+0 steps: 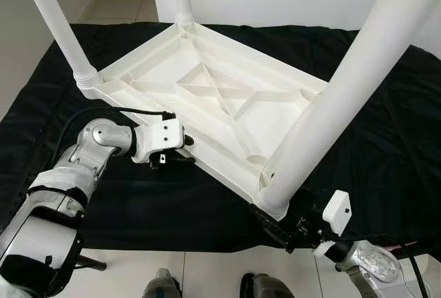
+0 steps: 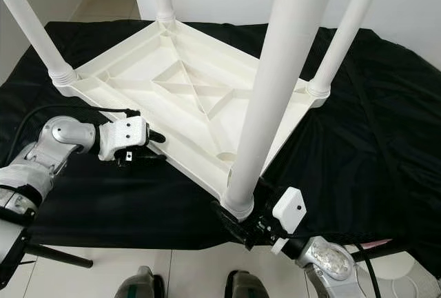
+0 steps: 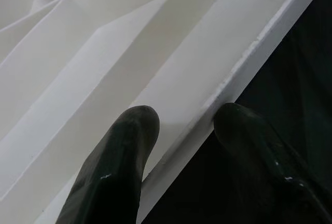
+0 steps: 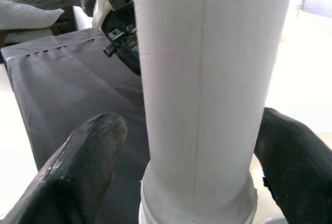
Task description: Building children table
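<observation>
- The upturned white tabletop (image 1: 207,98) is lying on a black cloth (image 1: 386,132), its legs pointing upward.
- The left gripper (image 3: 181,146) is straddling the tabletop's rim, fingers parted.
- The right gripper (image 4: 192,182) is bracketing the nearest leg (image 2: 275,91) at its base; a firm grasp cannot be told.
- Likely next: seating this leg firmly.

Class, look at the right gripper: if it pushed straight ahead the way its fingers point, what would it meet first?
The right gripper would almost at once meet the white table leg, which stands between its open fingers, near the leg's base.
</observation>
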Available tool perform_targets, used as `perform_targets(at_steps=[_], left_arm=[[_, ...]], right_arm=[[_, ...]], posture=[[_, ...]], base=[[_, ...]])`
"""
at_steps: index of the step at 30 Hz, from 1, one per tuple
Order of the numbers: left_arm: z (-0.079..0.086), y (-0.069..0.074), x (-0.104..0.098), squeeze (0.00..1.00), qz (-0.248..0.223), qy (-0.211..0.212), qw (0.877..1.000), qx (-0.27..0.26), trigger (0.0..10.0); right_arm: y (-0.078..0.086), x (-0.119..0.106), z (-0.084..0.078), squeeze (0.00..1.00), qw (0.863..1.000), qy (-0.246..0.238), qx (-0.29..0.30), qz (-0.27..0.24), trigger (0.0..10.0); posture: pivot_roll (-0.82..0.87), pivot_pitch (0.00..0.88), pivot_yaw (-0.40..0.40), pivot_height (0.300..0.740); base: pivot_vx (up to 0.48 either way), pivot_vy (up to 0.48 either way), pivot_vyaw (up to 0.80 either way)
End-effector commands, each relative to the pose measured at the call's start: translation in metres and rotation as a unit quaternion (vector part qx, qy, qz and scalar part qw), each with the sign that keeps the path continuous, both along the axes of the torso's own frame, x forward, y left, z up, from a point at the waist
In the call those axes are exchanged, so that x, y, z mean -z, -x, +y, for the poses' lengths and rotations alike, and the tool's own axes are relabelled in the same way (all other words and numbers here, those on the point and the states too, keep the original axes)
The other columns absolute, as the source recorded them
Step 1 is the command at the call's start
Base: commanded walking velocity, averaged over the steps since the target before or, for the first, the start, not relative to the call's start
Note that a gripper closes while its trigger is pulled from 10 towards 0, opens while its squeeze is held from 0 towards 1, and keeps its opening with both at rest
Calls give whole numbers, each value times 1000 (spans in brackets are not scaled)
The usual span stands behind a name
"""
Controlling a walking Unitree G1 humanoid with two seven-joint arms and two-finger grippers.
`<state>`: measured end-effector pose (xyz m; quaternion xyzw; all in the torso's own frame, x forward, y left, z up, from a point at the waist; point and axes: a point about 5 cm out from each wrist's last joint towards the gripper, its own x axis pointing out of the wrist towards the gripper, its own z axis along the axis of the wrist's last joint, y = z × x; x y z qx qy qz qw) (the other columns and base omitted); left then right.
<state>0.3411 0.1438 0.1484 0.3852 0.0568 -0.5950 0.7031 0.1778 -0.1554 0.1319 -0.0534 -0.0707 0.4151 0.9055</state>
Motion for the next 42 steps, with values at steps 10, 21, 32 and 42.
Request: perform_targets(at_steps=[10,21,32,42], left_arm=[[-8,-1,16,0,35,-44,998,29,10000],[3,1,27,0,68,-57,996,26,0],[14,1,26,0,84,-57,995,14,0],[38,7,32,0,102,-38,994,-25,0]], right_arm=[[-2,-7,-6,0,1000,-26,9,12,10000],[-10,-10,-6,0,999,-46,24,6,10000],[-16,-13,-7,0,998,-57,37,3,10000],[-27,-16,-9,0,995,-62,79,-10,10000]], posture=[[-24,145,51,740],[-12,140,54,740],[-6,144,60,740],[11,170,51,740]], base=[[0,0,0],[0,0,0],[0,0,0],[0,0,0]])
